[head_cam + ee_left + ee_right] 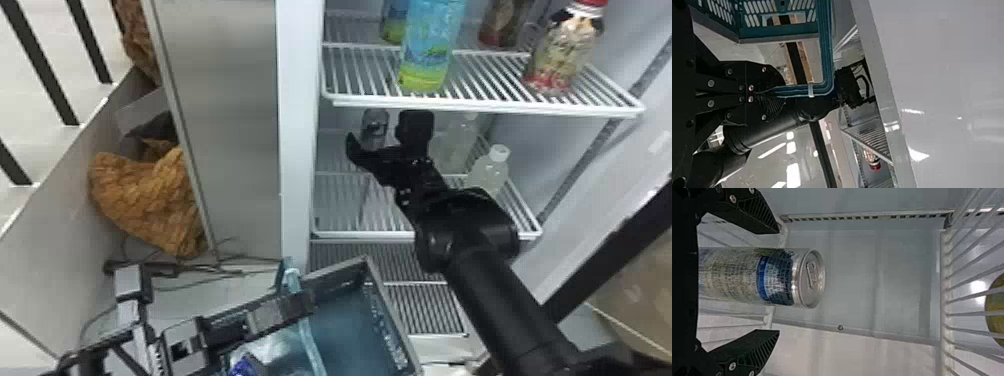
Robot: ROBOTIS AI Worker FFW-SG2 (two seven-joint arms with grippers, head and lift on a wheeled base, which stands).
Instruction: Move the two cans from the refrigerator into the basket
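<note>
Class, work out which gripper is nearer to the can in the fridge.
Right. The right gripper is open around the can; the left gripper, farther off, holds the basket handle.

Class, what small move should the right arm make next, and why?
Probably close the right gripper gently on the can: its fingers stand open on either side, with a gap showing between each fingertip and the can.
</note>
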